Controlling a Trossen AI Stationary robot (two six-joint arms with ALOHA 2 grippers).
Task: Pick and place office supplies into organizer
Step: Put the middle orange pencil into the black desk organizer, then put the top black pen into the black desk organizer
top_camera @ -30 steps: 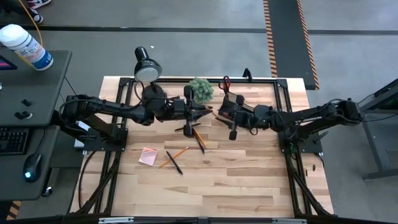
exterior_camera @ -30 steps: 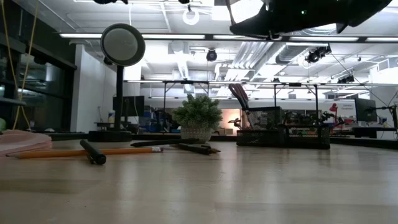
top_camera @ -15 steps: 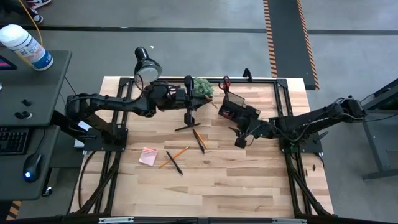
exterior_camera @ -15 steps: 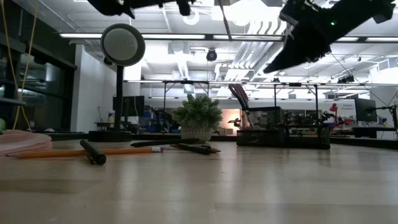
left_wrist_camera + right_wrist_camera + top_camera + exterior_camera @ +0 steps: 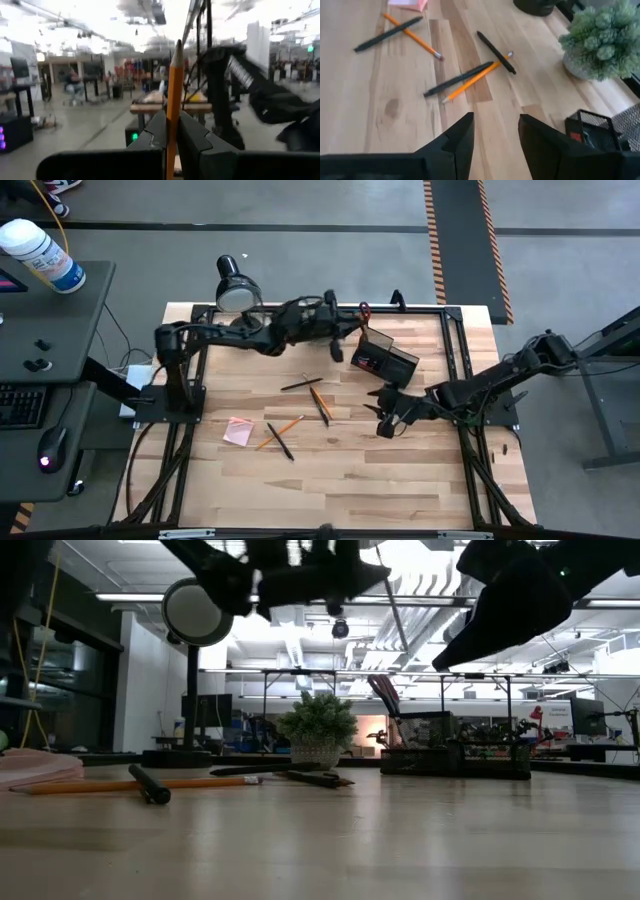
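Observation:
My left gripper [image 5: 343, 328] is raised over the table's far side, just left of the black organizer [image 5: 386, 358], and is shut on an orange pencil [image 5: 174, 85]. My right gripper [image 5: 384, 416] hovers open above the bare wood near the table's middle, on the near side of the organizer [image 5: 596, 131]. On the table lie a black pen [image 5: 300, 384], an orange pencil beside a black pen [image 5: 320, 402], another crossed pencil and pen [image 5: 281, 436] and a pink sticky pad [image 5: 238, 430]. Red scissors handles [image 5: 363, 310] stick up behind the organizer. My left gripper pinches the orange pencil's shaft [image 5: 173, 131] between its two fingers [image 5: 155, 134]. The pencil stands roughly upright across the fingers, and its pointed end [image 5: 178, 46] reaches above the fingertips. It is lifted clear of the table.
A small green plant [image 5: 600, 40] stands at the far edge beside the organizer, under my left arm in the high view. A black desk lamp [image 5: 235, 285] stands at the far left corner. Open wood spreads along the near half of the table [image 5: 380, 480].
My left gripper has come down a little from above the pens at the table's middle and swung toward the far edge and the organizer. My right gripper has drawn back from beside the organizer toward the near edge. The loose pens and the pad have stayed put.

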